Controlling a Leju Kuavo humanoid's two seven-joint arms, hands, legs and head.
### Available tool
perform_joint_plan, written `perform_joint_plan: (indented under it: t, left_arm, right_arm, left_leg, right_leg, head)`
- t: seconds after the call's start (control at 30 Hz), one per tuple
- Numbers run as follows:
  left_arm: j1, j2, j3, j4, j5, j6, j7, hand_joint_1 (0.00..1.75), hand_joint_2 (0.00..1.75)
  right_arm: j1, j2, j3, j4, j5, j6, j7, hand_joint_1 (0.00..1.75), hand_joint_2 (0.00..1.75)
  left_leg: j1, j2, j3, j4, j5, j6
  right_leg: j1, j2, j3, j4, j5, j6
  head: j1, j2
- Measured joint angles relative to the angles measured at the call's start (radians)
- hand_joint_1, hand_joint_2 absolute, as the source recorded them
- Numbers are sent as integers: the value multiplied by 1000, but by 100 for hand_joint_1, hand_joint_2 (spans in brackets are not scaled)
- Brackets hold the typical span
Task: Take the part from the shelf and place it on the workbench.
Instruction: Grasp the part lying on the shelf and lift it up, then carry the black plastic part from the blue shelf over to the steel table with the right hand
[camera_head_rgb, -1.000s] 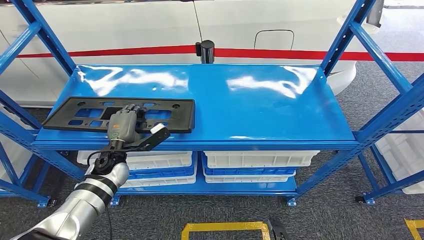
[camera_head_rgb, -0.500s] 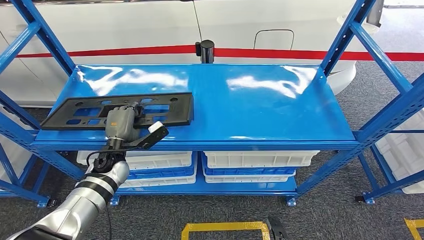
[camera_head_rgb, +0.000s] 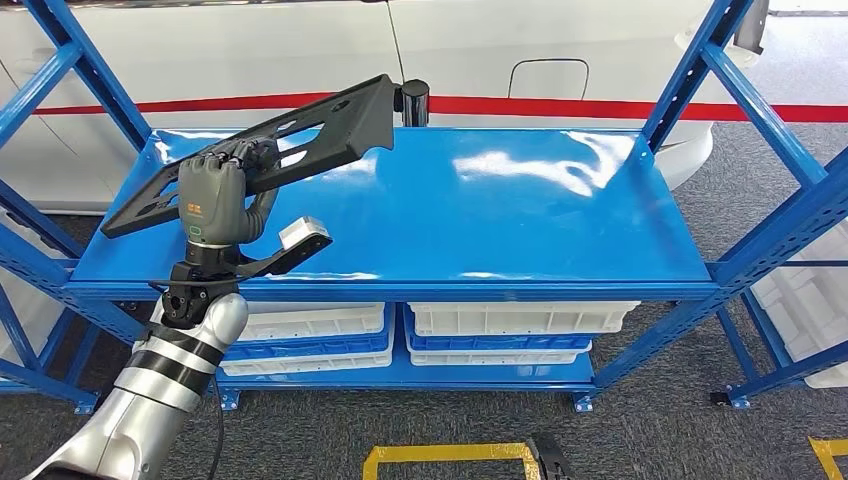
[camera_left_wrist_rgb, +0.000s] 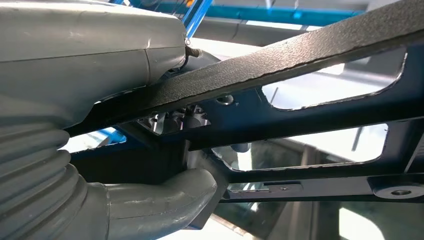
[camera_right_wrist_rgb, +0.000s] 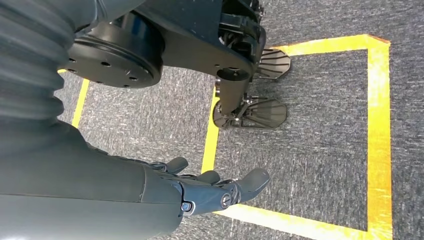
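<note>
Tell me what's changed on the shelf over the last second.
The left hand, already gripping the black part, lifted it off the blue shelf; its far end now tilts up in the air. The white bins below and the right hand, hanging open, stayed put.

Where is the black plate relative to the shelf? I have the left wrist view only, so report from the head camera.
Observer: The black plate is tilted in the left hand, with its right end high above the blue shelf.
Operator: Now report the right hand.
Observer: The right hand hangs over the grey floor, fingers apart, holding nothing.
</note>
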Motion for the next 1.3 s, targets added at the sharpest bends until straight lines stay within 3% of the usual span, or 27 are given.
perform_joint_plan:
  t: [0.33,0.73,0.87,0.93,1.0,1.1,1.13,1.17,1.2,1.23,1.3]
  left_arm:
    - [9,-2,0,-93,-23,0,19,175,175]
    - [12,-1,11,-108,-81,0,19,175,175]
    - [12,0,12,-108,-90,0,22,175,175]
    - [11,0,14,-108,-92,0,22,175,175]
    - [10,0,15,-108,-92,0,21,175,175]
    - [15,0,21,-109,-98,0,12,175,175]
    - [19,0,24,-110,-101,0,7,175,175]
    - [24,0,28,-113,-104,0,2,175,175]
    - [28,0,31,-117,-107,0,-2,175,175]
    - [30,0,35,-122,-109,0,-4,175,175]
    - [31,0,42,-133,-114,0,-8,175,175]
  right_arm:
    - [-14,8,-7,-3,10,-3,13,0,175]
    - [-20,13,-17,-8,22,-3,15,0,175]
    - [-20,14,-22,-8,23,-2,15,0,175]
    - [-20,15,-24,-8,23,-2,15,0,175]
    - [-21,15,-25,-8,25,-2,15,0,175]
    - [-21,15,-26,-9,28,-2,15,0,175]
    - [-21,15,-27,-9,31,-2,15,0,175]
    - [-21,15,-29,-9,33,-2,15,0,175]
    - [-22,15,-31,-9,37,-2,15,0,175]
    - [-23,14,-33,-9,41,-2,15,0,175]
    - [-26,13,-38,-9,46,-2,15,0,175]
  left_leg:
    - [0,0,0,0,0,0]
    - [-3,0,-3,6,-1,1]
    - [-5,0,-7,12,-2,6]
    - [-1,2,-7,6,6,15]
    - [7,5,-8,-2,18,26]
    - [11,7,-19,-3,26,30]
    - [10,8,-22,-3,28,30]
    - [10,8,-24,-3,30,28]
    - [10,8,-25,-3,31,27]
    - [10,8,-26,-3,33,25]
    - [8,7,-30,-2,37,18]
  right_leg:
    - [0,0,0,0,0,0]
    - [-4,0,-1,0,2,4]
    - [-5,0,-2,-2,5,9]
    - [-5,1,-5,0,5,15]
    - [-2,1,-29,46,-24,14]
    - [-2,0,-116,238,-107,8]
    - [-3,0,-137,285,-119,10]
    - [-3,0,-138,290,-112,16]
    - [-3,-1,-120,256,-91,24]
    - [-3,-1,-85,187,-60,30]
    - [0,0,-13,49,-14,28]
  head:
    - [0,0]
    - [0,0]
    - [0,0]
    - [0,0]
    - [3,0]
    - [8,0]
    - [8,0]
    - [9,0]
    - [9,0]
    - [10,0]
    - [9,0]
